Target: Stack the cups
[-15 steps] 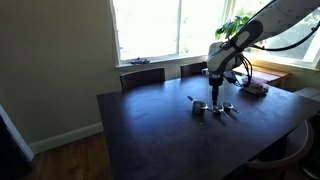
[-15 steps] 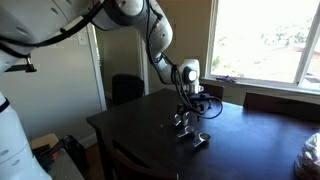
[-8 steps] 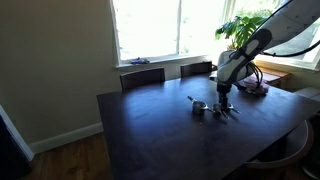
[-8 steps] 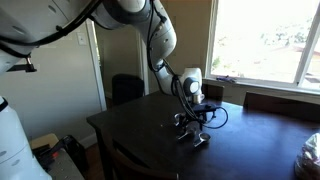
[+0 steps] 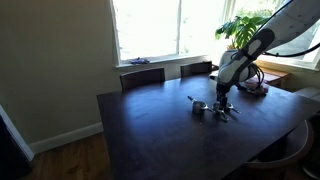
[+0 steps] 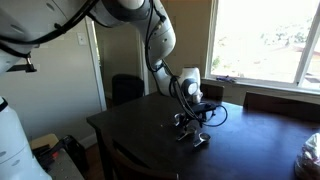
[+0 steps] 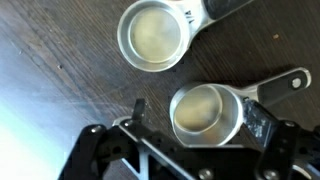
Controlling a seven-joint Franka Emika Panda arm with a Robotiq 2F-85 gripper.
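The arm (image 5: 243, 52) is arching down over the table (image 5: 150, 130), well inside its edges; the gripper (image 7: 198, 115) is hanging low, pointing downward, jaws spread wide.

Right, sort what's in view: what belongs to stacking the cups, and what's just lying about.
For the job:
- larger cup
- smaller cup, between the open jaws
- gripper

Just lying about:
- potted plant by the window
- chair backs behind the table
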